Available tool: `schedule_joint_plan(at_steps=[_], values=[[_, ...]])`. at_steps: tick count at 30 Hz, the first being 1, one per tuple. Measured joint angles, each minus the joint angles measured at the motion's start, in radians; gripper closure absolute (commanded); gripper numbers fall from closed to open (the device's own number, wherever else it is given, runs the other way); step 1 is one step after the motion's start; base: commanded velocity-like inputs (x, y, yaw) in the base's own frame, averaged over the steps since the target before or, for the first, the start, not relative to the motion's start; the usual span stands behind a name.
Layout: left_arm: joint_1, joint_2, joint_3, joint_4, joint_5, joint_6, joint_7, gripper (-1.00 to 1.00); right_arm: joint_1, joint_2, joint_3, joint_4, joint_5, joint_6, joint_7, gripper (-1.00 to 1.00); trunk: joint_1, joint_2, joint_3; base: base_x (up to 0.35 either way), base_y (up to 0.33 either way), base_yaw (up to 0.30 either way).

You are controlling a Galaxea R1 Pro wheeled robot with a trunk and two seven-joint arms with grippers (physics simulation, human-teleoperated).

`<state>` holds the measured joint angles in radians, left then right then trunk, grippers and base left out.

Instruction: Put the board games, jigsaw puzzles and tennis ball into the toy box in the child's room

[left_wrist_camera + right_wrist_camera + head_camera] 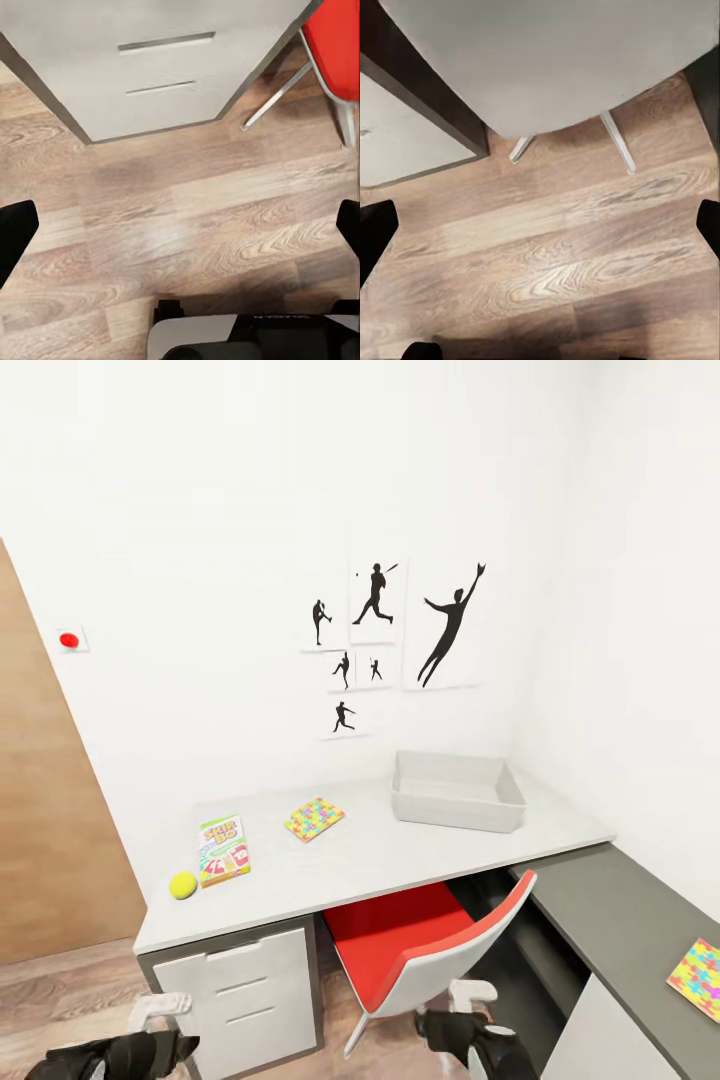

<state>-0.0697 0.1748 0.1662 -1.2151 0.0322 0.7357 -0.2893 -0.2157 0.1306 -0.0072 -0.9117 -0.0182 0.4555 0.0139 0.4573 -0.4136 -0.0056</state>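
The grey toy box (458, 792) sits at the back of the worktop (400, 850), far ahead of my fingers. A puzzle square (314, 818), the green game box (223, 849) and the yellow ball (183, 885) lie apart, up ahead of my left fingers (180, 225). Another puzzle (697, 978) lies on the dark side unit (620, 920), off past my right fingers (540, 225). Both hang low over the wood floor (187, 232), spread wide open, holding nothing.

Bright, even, diffuse light washes the white walls (200, 510) nearly featureless. Shadows are soft: a dim one under the worktop (400, 850), a faint sheen on the wood floor (172, 232). Straight edges bow toward the head view's borders.
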Motion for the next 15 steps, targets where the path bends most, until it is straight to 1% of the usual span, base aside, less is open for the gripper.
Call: schedule_joint_plan(at_steps=[2, 3, 4, 5, 7, 8, 9, 10, 11, 15], values=[[-0.002, 0.000, 0.002, -0.059, 0.000, 0.033, 0.000, -1.00, 0.000, 0.001, 0.001, -0.065, -0.006, 0.029, 0.000, -1.00, -0.008, 0.014, 0.006, 0.000, 0.000, 0.000], [-0.004, 0.000, 0.003, -0.086, 0.000, 0.049, -0.001, -1.00, 0.000, 0.002, 0.002, -0.117, -0.016, 0.054, 0.001, -1.00, -0.008, 0.014, 0.006, 0.000, 0.000, 0.000], [-0.013, 0.001, 0.005, -0.129, 0.001, 0.083, -0.002, -1.00, 0.000, 0.002, 0.002, -0.143, -0.022, 0.066, 0.001, -1.00, -0.008, 0.014, 0.006, 0.000, 0.000, 0.000], [-0.019, 0.001, 0.008, -0.147, 0.001, 0.100, -0.002, -1.00, 0.000, 0.002, 0.002, -0.166, -0.029, 0.075, 0.002, -1.00, -0.008, 0.014, 0.006, 0.000, 0.000, 0.000], [-0.034, 0.001, 0.017, -0.172, 0.001, 0.131, -0.003, -1.00, 0.000, 0.002, 0.003, -0.212, -0.046, 0.090, 0.003, -1.00, -0.008, 0.014, 0.006, 0.000, 0.000, 0.000], [-0.050, 0.000, 0.032, -0.188, 0.003, 0.155, -0.005, -1.00, 0.000, 0.002, 0.005, -0.252, -0.063, 0.099, 0.003, -1.00, -0.008, 0.014, 0.006, 0.000, 0.000, 0.000], [-0.058, 0.000, 0.041, -0.194, 0.004, 0.164, -0.007, -1.00, 0.000, 0.002, 0.006, -0.271, -0.071, 0.103, 0.003, -1.00, -0.008, 0.014, 0.006, 0.000, 0.000, 0.000], [-0.058, 0.000, 0.041, -0.195, 0.004, 0.164, -0.007, -1.00, 0.000, 0.002, 0.006, -0.272, -0.071, 0.103, 0.003, -1.00, -0.008, 0.014, 0.006, 0.000, 0.000, 0.000], [-0.069, 0.000, 0.057, -0.202, 0.008, 0.176, -0.015, -1.00, 0.000, 0.001, 0.009, -0.303, -0.086, 0.111, 0.002, -1.00, -0.008, 0.014, 0.006, 0.000, 0.000, 0.000], [-0.083, 0.001, 0.079, -0.213, 0.017, 0.192, -0.044, -1.00, 0.000, 0.001, 0.013, -0.365, -0.102, 0.139, 0.001, -1.00, -0.008, 0.014, 0.006, 0.000, 0.000, 0.000]])
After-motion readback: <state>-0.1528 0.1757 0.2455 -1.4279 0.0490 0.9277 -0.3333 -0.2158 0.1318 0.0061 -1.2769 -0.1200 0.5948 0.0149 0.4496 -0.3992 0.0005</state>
